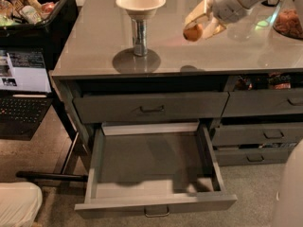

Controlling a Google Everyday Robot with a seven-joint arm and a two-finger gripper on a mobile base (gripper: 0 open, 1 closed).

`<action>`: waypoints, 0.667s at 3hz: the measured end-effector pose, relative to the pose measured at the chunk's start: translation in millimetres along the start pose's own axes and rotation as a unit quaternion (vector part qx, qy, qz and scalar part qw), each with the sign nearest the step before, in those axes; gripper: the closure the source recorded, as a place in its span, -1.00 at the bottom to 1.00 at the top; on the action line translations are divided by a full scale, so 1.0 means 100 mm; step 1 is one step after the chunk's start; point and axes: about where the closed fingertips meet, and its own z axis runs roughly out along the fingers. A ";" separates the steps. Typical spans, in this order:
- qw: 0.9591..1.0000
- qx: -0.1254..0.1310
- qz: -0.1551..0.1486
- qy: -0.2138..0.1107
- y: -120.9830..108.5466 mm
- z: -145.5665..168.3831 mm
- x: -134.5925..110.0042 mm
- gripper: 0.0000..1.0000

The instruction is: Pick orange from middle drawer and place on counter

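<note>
My gripper (198, 26) hangs above the right part of the counter (99, 41), its pale fingers shut on the orange (191, 32), a small round fruit held a little above the glossy slab. The arm comes in from the upper right. The middle drawer (97, 160) stands pulled open below the counter edge, its grey box holding nothing that I can see, with a small metal loop handle at its front.
A white bowl (140, 3) sits on a metal can (139, 34) on the counter's left middle. A clear jar of orange-brown snacks (289, 22) stands at the far right. A black bin of items (28, 8) and a laptop (21, 93) are on the left.
</note>
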 end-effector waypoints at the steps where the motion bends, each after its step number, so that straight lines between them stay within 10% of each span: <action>1: 0.996 0.058 0.066 0.002 -0.16 0.19 0.00 1.00; 2: 0.986 0.116 0.118 0.035 -0.34 0.34 0.13 1.00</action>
